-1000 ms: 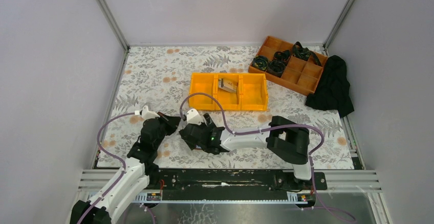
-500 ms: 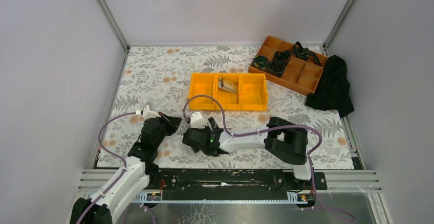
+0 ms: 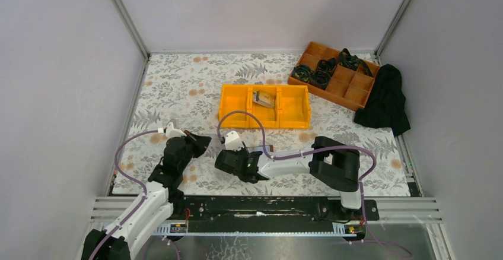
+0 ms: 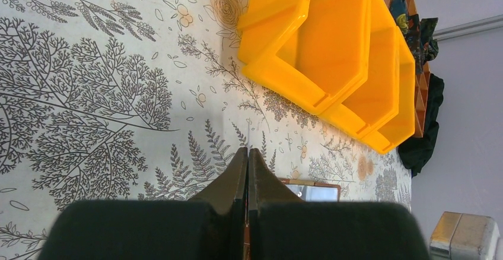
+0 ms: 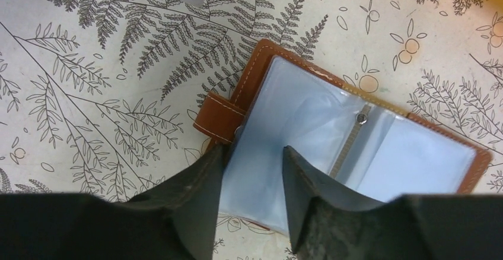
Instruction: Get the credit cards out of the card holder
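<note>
Bracketing card holder [image 5: 308, 117] edge, right fingers [image 5: 196, 200] apart.

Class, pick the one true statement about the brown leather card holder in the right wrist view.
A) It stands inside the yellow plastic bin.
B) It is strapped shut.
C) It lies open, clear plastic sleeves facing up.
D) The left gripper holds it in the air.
C: the brown leather card holder lies spread open on the fern-patterned table cover, with clear sleeves on either side of its spine.
</note>
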You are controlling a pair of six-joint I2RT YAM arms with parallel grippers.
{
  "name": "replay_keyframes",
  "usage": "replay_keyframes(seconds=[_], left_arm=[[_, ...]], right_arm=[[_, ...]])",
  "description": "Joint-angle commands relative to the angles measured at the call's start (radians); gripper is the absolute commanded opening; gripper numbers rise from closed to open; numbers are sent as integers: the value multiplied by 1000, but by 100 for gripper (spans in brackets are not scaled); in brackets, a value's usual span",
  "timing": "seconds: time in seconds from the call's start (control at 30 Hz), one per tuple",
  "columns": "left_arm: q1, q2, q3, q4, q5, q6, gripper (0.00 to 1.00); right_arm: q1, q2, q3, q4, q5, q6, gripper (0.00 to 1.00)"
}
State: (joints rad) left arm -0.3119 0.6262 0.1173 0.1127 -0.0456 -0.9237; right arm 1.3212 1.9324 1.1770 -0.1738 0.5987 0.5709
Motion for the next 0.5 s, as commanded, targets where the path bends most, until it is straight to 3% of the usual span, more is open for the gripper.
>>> replay_keyframes(seconds=[0.0,0.23,0.47], left_arm=[[11,-3,-8,56,12,11,0],[15,-4,-11,63,19,11,0],[16,-5,-15,69,25,9,0]], right_arm=[[-2,-29,-24,-13,-18,28,40],[-8,-69,-63,17,-13,49,1],[-11,-143,-100,62,-17,40,0]])
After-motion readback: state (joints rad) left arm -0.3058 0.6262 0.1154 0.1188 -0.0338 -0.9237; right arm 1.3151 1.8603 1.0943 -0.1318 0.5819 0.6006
